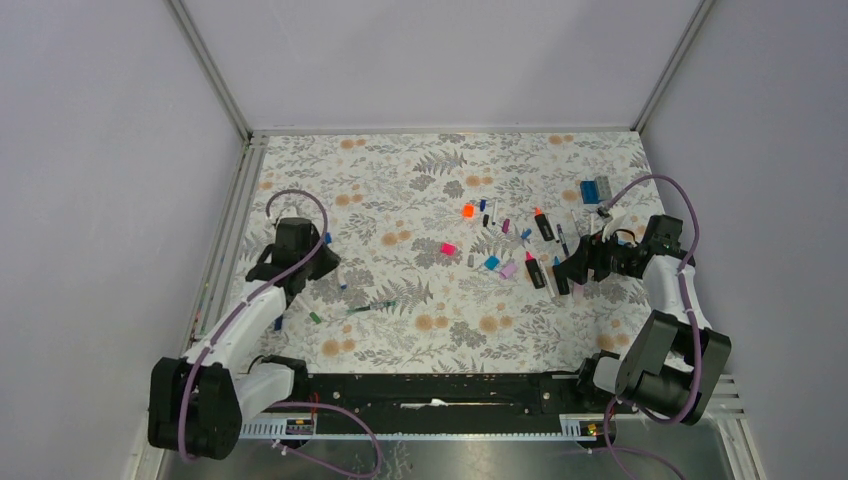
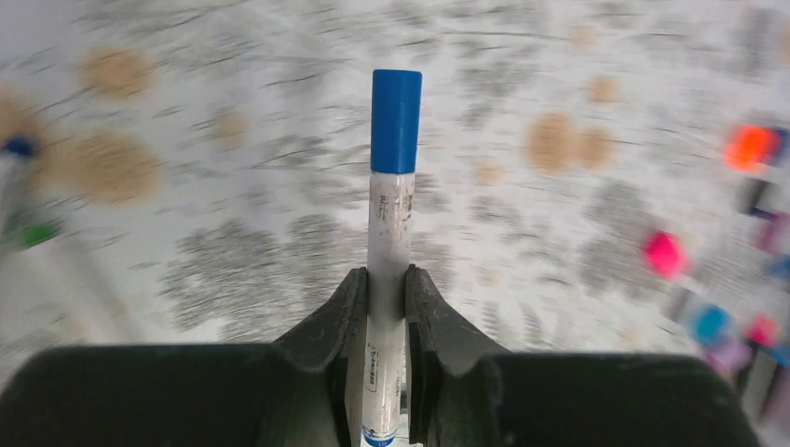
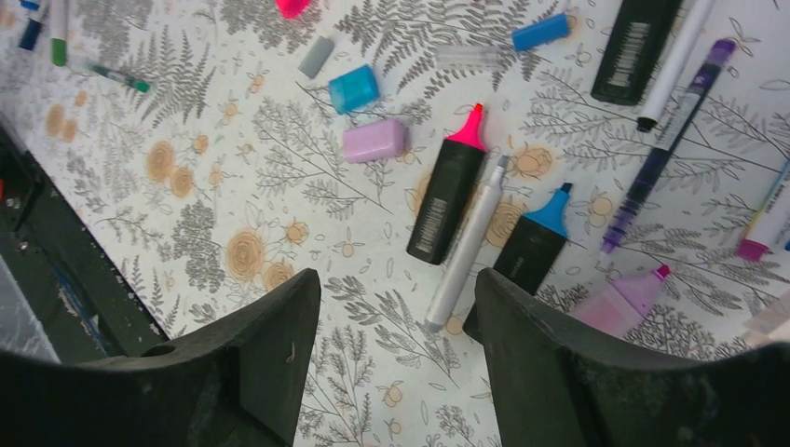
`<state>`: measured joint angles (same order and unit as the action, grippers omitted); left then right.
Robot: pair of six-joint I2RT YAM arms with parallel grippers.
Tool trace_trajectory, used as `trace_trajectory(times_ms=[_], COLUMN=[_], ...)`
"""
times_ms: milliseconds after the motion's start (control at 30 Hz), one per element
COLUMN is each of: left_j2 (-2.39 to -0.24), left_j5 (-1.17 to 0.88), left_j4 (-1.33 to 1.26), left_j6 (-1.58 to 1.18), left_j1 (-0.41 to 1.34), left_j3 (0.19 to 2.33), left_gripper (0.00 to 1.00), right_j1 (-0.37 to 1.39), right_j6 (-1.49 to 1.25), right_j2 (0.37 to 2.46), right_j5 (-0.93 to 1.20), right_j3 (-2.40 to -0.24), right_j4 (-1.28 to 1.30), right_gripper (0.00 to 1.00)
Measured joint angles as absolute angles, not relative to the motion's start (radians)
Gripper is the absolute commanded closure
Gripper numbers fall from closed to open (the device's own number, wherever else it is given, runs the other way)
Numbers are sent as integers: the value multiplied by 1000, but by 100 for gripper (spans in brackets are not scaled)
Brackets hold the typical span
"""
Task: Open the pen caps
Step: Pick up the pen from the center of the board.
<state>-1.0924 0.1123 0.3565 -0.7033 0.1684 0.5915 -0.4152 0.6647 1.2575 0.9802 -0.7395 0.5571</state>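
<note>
My left gripper (image 2: 386,279) is shut on a thin white pen (image 2: 389,233). The pen's blue cap (image 2: 396,121) is still on and points away from the fingers. From above, this gripper (image 1: 322,262) hovers over the left part of the table. My right gripper (image 3: 399,289) stands open and holds nothing. It hangs just above a silver pen (image 3: 470,244), between a pink-tipped highlighter (image 3: 447,191) and a blue-tipped highlighter (image 3: 533,247), both uncapped. Loose caps lie nearby: blue (image 3: 354,89), lilac (image 3: 374,141), pink (image 1: 447,248) and orange (image 1: 467,211).
More pens and highlighters lie scattered at the right middle, among them a purple pen (image 3: 663,149) and a lilac highlighter (image 3: 619,303). A blue block (image 1: 590,190) sits at the back right. A green-capped pen (image 1: 360,309) lies near the left arm. A black rail (image 1: 430,388) runs along the near edge.
</note>
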Motion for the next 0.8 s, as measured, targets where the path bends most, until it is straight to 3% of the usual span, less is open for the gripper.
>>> trace_trajectory(times_ms=[167, 333, 533, 800], left_j2=[-1015, -1089, -1377, -1604], left_j5=[-137, -247, -257, -152], left_j4=[91, -311, -655, -888], left_j6=[-729, -807, -841, -856], left_j1=[185, 376, 645, 830], left_j3=[562, 519, 647, 820], left_gripper=[100, 100, 100, 100], right_j1=[-384, -260, -174, -120], right_j6=[648, 566, 295, -117], right_j2=[1254, 1254, 1251, 1236], right_j5=[1087, 1219, 1367, 1408], right_j3=[-739, -739, -734, -712], right_j4=[564, 537, 317, -66], right_gripper=[30, 25, 23, 18])
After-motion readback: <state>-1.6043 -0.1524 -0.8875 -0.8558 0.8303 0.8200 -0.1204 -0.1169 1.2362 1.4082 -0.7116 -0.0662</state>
